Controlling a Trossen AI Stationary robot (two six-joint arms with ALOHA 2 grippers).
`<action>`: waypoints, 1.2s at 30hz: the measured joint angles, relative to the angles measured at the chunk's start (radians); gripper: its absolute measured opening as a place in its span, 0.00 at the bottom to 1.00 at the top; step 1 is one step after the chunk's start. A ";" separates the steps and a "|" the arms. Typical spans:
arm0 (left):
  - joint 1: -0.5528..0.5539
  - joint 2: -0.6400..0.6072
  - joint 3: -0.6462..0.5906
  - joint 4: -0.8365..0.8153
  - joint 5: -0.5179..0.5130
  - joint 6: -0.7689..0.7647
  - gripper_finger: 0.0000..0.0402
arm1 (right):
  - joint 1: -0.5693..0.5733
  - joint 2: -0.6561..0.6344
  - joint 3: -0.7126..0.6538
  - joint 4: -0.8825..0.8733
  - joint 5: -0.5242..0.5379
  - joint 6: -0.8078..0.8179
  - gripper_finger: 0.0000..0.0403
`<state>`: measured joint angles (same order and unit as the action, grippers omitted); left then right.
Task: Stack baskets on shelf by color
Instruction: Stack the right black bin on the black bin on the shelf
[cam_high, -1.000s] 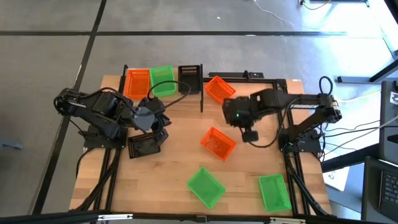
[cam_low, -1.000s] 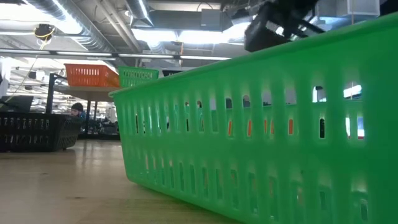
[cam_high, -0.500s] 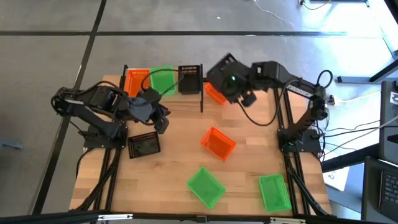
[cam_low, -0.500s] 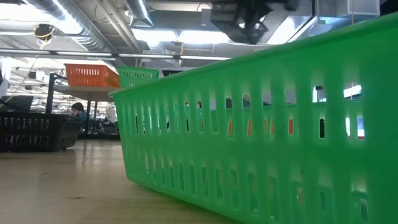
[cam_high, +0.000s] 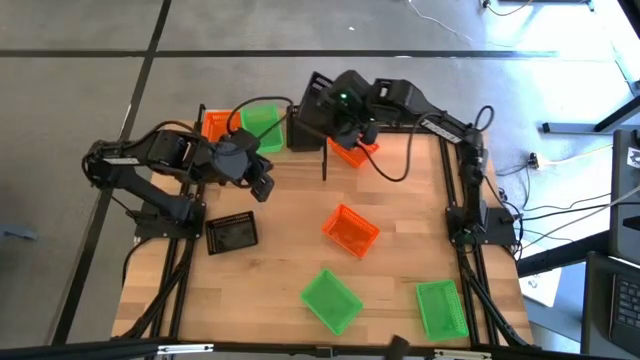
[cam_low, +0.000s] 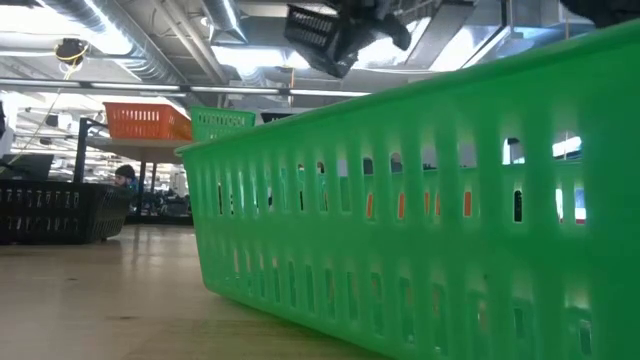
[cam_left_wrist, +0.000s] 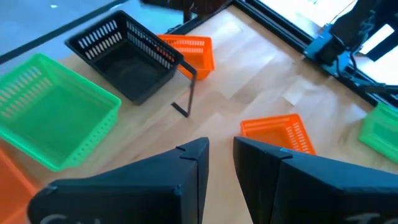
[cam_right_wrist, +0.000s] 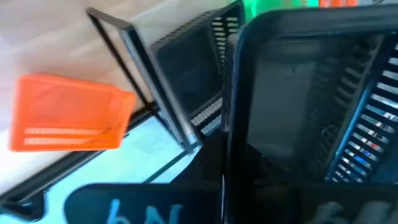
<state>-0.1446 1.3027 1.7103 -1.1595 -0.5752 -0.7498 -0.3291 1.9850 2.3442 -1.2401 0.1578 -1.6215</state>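
My right gripper (cam_high: 318, 108) pinches a black basket (cam_low: 322, 35) above the shelf (cam_high: 325, 150) — left gripper (cam_left_wrist: 221, 155) hovers nearby, fingers apart.

Right wrist view: held black basket (cam_right_wrist: 311, 93) blurred, cut off; right fingers hidden.

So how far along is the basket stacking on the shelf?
Done: the shelf holds one orange basket, one green basket and one black basket. In hand: the right gripper carries a second black basket above it. The left gripper hovers empty. Left: the table's black basket, two orange ones and two green ones.
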 joint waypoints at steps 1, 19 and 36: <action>0.009 -0.002 0.000 0.000 0.000 0.001 0.16 | 0.000 0.018 0.012 0.005 -0.004 -0.019 0.00; 0.138 -0.004 0.000 -0.002 0.001 0.021 0.16 | -0.094 0.150 -0.011 0.100 -0.089 -0.326 0.00; 0.222 -0.005 0.000 -0.004 0.018 0.053 0.16 | -0.121 0.177 -0.012 0.093 -0.130 -0.398 0.00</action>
<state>0.0772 1.2979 1.7103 -1.1632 -0.5568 -0.6964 -0.4500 2.1620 2.3322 -1.1473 0.0278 -2.0198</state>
